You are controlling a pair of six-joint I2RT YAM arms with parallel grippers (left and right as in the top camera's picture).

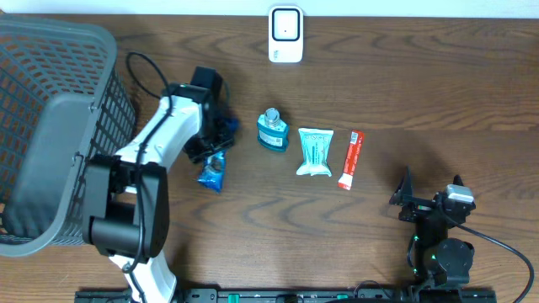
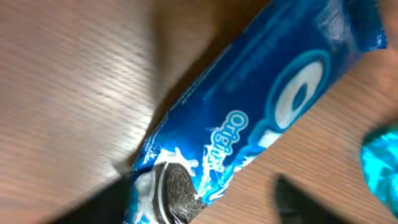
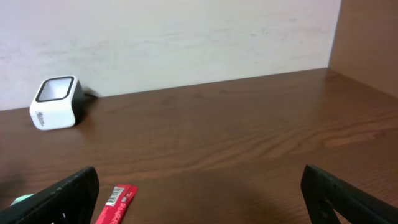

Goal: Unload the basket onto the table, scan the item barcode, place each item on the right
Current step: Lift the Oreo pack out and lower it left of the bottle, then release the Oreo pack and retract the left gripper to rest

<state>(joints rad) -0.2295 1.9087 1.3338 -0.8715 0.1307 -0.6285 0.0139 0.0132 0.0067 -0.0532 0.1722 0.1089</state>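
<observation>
Just beneath the left gripper (image 2: 202, 200), between its parted fingers (image 2: 298, 199), lies the Oreo packet (image 2: 249, 112); nothing gripped.

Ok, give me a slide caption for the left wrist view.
Blue Oreo Original packet lying diagonally on the wooden table, left gripper's dark fingertips spread either side of its end.

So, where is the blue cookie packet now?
In the overhead view, the cookie packet lies left of centre, by the left gripper, with the blue bottle to its right.
</observation>
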